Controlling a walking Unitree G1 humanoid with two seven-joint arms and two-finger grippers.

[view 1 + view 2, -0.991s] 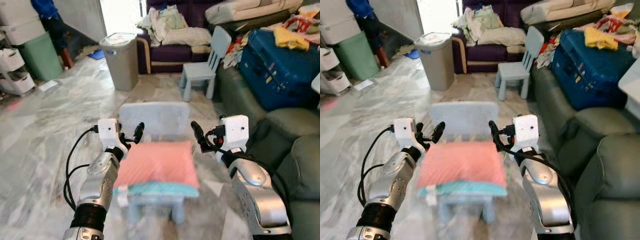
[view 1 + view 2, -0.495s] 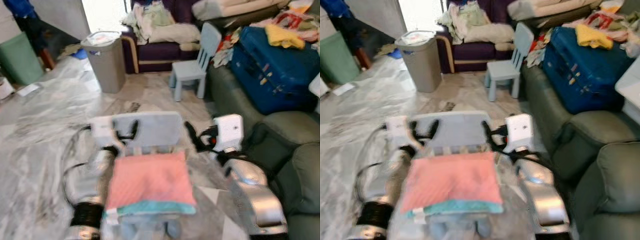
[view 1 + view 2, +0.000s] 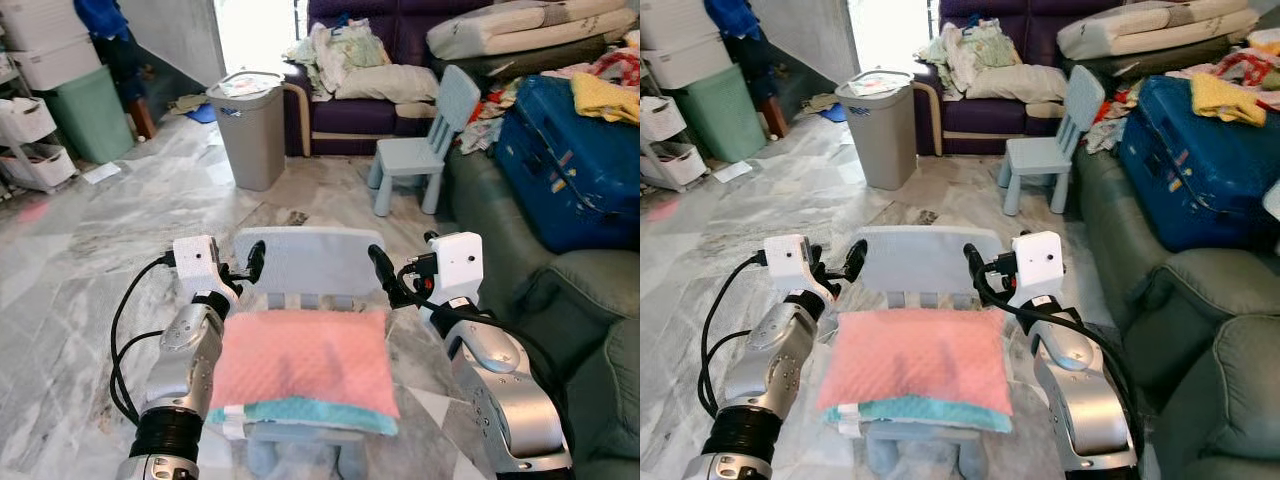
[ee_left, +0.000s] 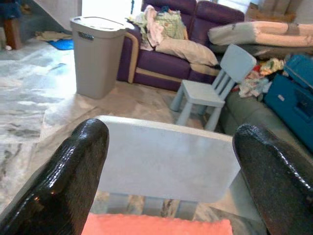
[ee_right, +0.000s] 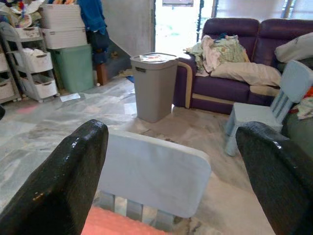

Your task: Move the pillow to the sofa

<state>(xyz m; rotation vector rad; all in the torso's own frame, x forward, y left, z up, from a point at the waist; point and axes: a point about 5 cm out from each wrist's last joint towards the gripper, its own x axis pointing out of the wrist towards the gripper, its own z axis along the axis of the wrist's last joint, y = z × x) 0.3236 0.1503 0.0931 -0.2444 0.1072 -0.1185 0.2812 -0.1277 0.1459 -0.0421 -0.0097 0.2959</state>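
Left eye view puts the pink pillow (image 3: 300, 360) nearest, lying flat, teal side down, on a small chair (image 3: 305, 258). The left gripper (image 3: 248, 268) and right gripper (image 3: 388, 280) flank its far corners, both spread wide and empty. A squeeze at the corners alone could let the soft pillow sag and slip. Beyond, a bin (image 3: 250, 125) and a second chair (image 3: 425, 140) stand before the cluttered purple sofa (image 3: 350, 112), risking a bump.

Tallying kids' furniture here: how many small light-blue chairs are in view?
2. One chair stands right before the robot, holding the pink pillow. The other chair stands further off, near the purple sofa. Clutter could hide more.
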